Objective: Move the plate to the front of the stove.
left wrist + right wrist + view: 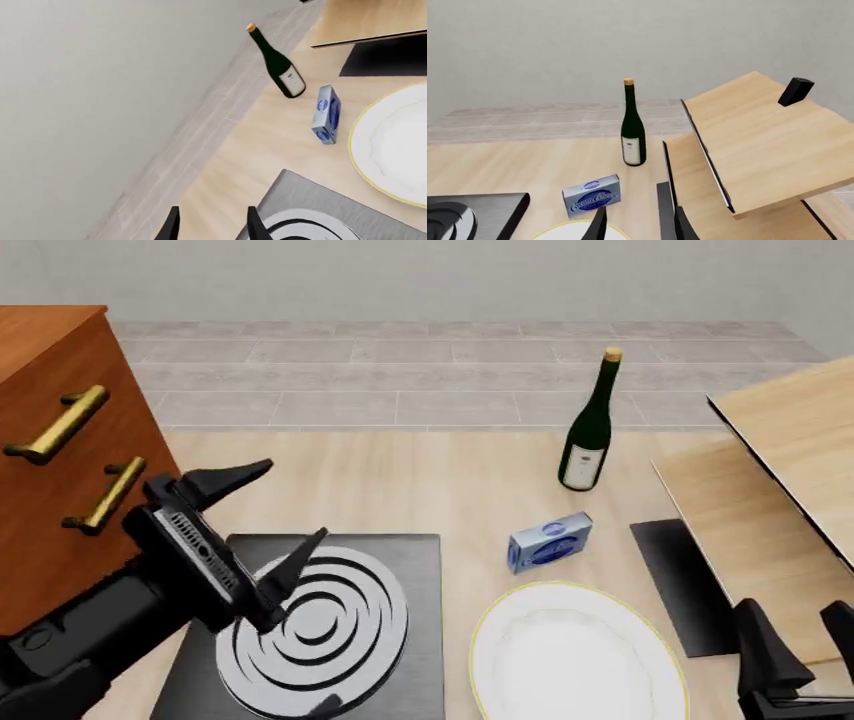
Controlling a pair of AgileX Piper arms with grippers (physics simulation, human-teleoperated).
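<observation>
- Wooden surface [400,490] carrying everything; nothing on it yet rearranged toward the goal, judging by how things lie.
- Brown drawer cabinet [60,440] with brass handles at the far left of the front view, no part of the job.
- Stove [320,625], dark square slab with silver-white rings, flat on the surface at left-centre, partly hidden behind the left arm.
- Plate [574,655], white with a thin gold rim, flat on the surface just to the right of the stove, apart from it by a narrow strip of wood. Beside the stove rather than in front of it, so the move reads as not yet done.
- Left claw [267,525] raised over the stove's near-left part, fingers spread wide, holding nothing, not touching the plate.
- Right claw [801,645] low at the right edge, near the plate's right side and a plain dark mat [674,585]; fingers parted wide, nothing between them.
- Wine bottle [590,425] upright well behind the plate.
- Small blue carton [550,542] just behind the plate's far rim, close enough to matter when lifting.
- Left to do, by this reading: reach the plate rim, grip, carry, set down before the stove. Essentially the whole task.
</observation>
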